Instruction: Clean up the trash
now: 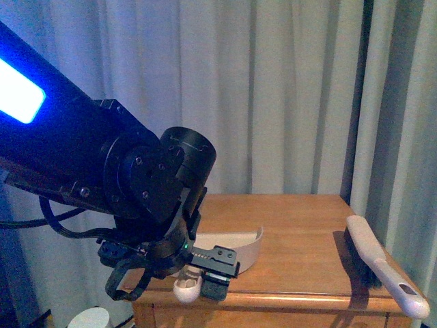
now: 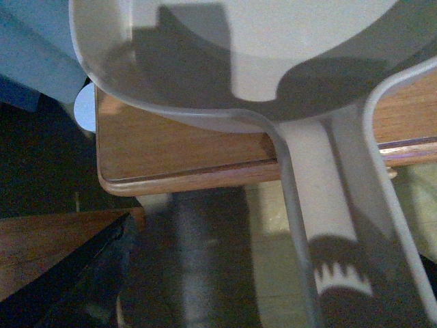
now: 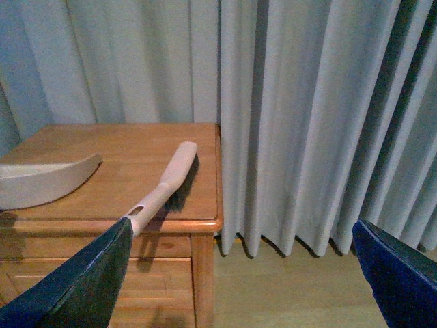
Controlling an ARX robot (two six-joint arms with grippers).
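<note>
The left gripper [image 1: 225,272] sits right at the front edge of the wooden table [image 1: 300,225]. Its fingers look spread: in the left wrist view the one dark finger [image 2: 75,273] in shot is clear of the dustpan handle, so it's around the handle rather than pinching it. The beige dustpan [image 1: 239,242] lies on the table's front left part, with the handle poking out past the front edge. The right gripper [image 3: 240,225] hangs off to the table's right side, fingers wide apart with nothing in them.

A pale hand brush [image 1: 382,266] lies along the table's right edge, bristles down, its handle end sticking out over the front edge. The rest of the tabletop is bare wood. The floor [image 3: 287,294] beside the table is light and wood-look. Long grey-white curtains [image 1: 287,96] hang behind the table and past its right side.

As for the tissue wad, none of the three views shows it, so no telling where it is.
</note>
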